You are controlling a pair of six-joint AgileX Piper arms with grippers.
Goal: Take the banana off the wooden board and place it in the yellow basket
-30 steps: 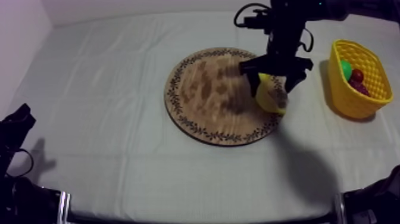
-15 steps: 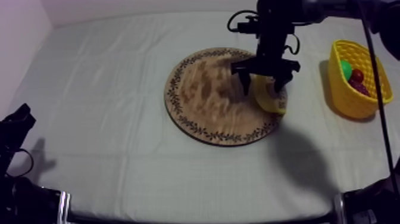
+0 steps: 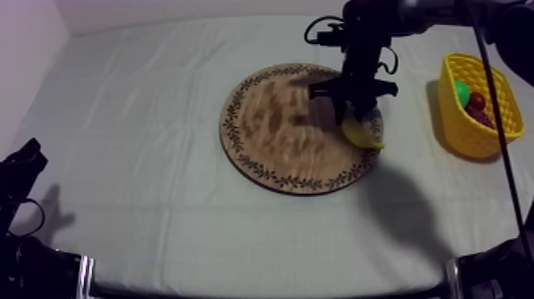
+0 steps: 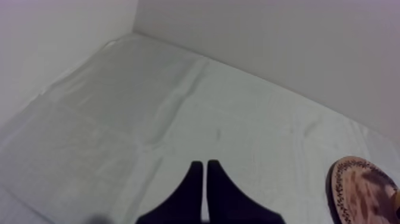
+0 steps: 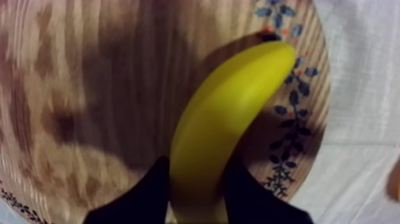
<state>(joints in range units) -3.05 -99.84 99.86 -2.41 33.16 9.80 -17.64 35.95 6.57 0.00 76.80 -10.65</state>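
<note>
The banana [image 3: 363,135] is yellow, smooth and curved. It lies on the wooden board [image 3: 270,127] at the board's 3 o'clock edge, with one end over the patterned rim. The right claw [image 3: 355,107] grips it, with a black finger against each side. The board is round and brown-grained with a leafy border, and it lies flat in the middle of the desk [image 3: 143,119]. The yellow basket [image 3: 461,127] has lattice walls and stands upright on the desk at 3 o'clock from the board, apart from it.
</note>
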